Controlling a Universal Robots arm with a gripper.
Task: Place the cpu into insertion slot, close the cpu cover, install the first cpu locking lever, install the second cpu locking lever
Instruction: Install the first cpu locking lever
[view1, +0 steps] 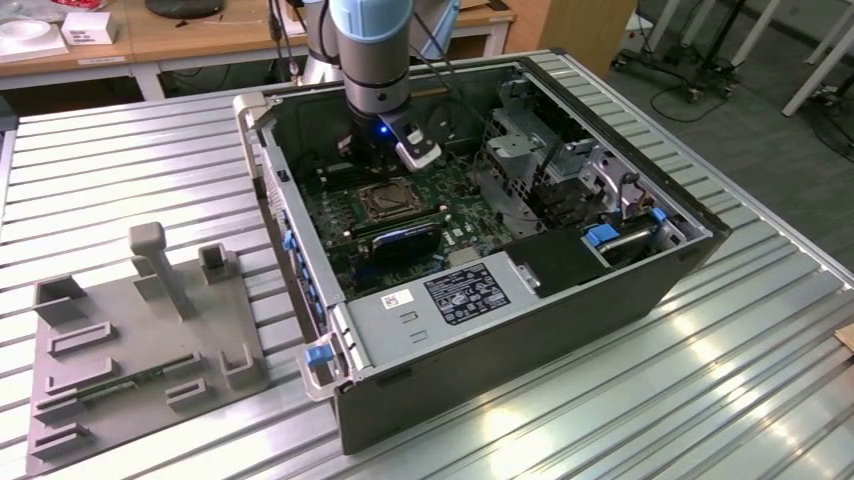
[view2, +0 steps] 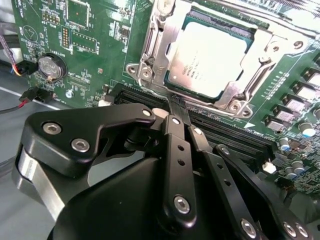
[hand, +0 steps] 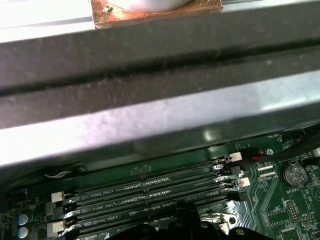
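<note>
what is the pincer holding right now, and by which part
Nothing visible: the pincer is shut and empty; the cpu lies under the cpu cover.

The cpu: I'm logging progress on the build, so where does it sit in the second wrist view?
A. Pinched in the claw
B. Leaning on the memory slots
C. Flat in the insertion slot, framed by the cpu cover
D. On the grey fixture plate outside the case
C: in the second wrist view the cpu lies flat, pale face up, showing through the window of the silvery cpu cover on the green motherboard.
</note>
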